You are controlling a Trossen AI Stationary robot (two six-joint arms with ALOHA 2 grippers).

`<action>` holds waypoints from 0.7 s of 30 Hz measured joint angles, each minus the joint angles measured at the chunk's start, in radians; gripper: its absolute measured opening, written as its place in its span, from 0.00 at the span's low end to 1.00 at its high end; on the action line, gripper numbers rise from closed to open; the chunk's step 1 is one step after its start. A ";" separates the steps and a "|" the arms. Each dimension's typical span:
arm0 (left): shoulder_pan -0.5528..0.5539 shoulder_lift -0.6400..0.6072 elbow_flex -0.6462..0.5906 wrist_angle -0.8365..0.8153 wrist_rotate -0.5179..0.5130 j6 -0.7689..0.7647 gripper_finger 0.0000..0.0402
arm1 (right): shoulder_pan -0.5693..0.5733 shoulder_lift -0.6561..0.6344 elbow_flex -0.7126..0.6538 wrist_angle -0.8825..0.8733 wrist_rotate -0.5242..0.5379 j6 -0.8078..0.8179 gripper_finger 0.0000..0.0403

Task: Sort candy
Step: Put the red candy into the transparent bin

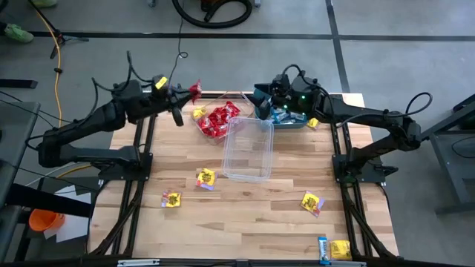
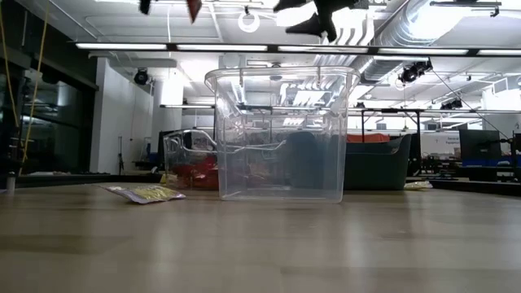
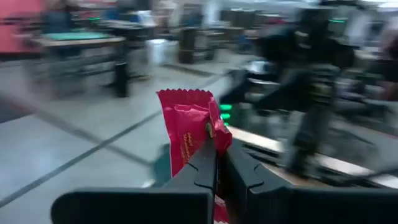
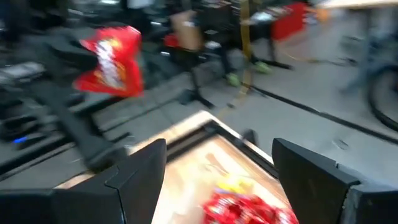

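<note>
My left pincer (image 3: 216, 163) is clenched on a light, crinkly red candy packet (image 3: 189, 127) by its flat lower edge, just beside the red-filled tub (image 1: 217, 119)

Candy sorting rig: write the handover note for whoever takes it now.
Left gripper: shut on a red candy packet, held in the air near the tub of red candy.
Right gripper: open, empty, above the teal bin.
Done: many reds in their tub; some blue packets in the teal bin.
Left: yellow packets loose on the table; clear tub looks empty.
</note>
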 joint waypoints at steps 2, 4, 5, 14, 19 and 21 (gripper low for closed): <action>0.000 0.021 -0.024 0.047 0.089 0.001 0.00 | 0.000 0.000 0.000 0.032 -0.070 -0.025 0.72; 0.000 0.049 -0.070 0.121 0.147 -0.023 0.00 | 0.000 0.000 0.000 0.046 -0.134 -0.047 0.72; 0.000 0.063 -0.102 0.165 0.162 -0.039 0.00 | 0.000 0.000 0.000 0.048 -0.160 -0.054 0.72; 0.016 0.178 -0.261 0.370 0.170 -0.056 0.00 | 0.000 0.000 0.000 0.047 -0.204 -0.069 0.72; 0.017 0.188 -0.261 0.366 0.162 0.010 0.00 | 0.000 0.000 0.000 0.046 -0.204 -0.069 0.72; 0.017 0.188 -0.261 0.365 0.131 0.034 0.00 | 0.000 0.000 0.000 0.046 -0.204 -0.069 0.72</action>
